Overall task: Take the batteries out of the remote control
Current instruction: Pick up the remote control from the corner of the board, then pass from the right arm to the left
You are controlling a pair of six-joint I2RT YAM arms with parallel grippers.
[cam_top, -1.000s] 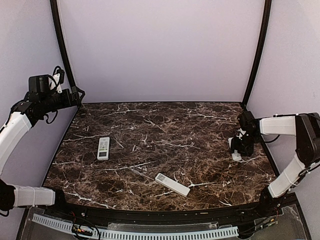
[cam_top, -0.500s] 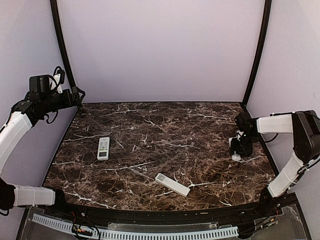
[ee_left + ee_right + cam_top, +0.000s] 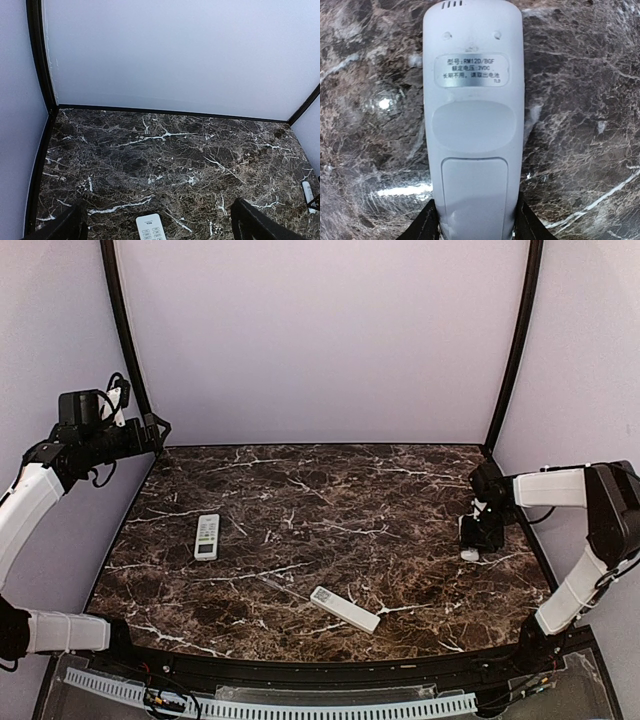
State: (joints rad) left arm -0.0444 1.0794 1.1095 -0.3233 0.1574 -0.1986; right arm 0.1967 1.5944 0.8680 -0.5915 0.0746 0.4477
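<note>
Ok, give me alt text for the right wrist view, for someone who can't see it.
A white plastic remote control, back facing the camera, is gripped at its lower end by the right end effector, one of the two black fingers on each side. Its rectangular battery cover is closed, below a silver label. Behind it is the dark brown marble tabletop.

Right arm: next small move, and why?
Probably clamp the right gripper firmly on the white remote and lift. Its fingers flank the remote's end, and the remote lies back up with the battery cover still shut.
</note>
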